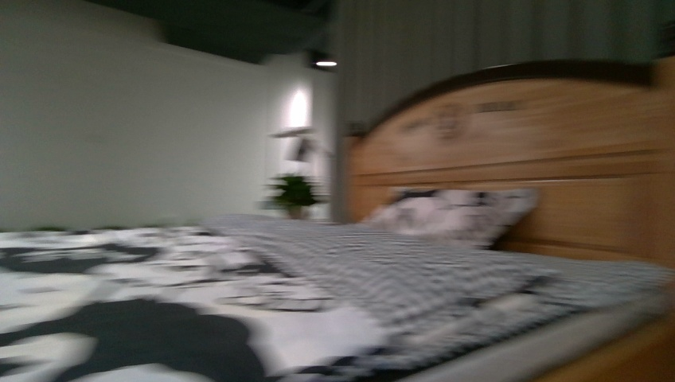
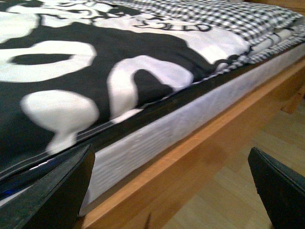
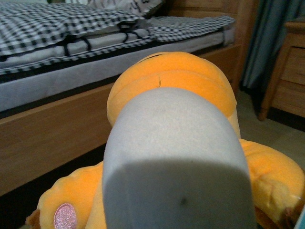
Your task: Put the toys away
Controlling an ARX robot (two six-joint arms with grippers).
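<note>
Your left pincer (image 2: 170, 160) hangs low by the bed (image 2: 200, 109) edge, wide open, holding nothing | your right pincer (image 3: 175, 100) is closed on the orange plush toy (image 3: 171, 71), low beside the bed.

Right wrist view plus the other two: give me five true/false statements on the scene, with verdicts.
1. The plush is orange. True.
2. The left hand holds a toy. False: it is open and empty.
3. A pillow leans against the headboard. True.
4. The plush lies on the mattress. False: it is off the bed, close to the right wrist camera.
5. The blanket by the pillow is plain red. False: it is black-and-white checked.
</note>
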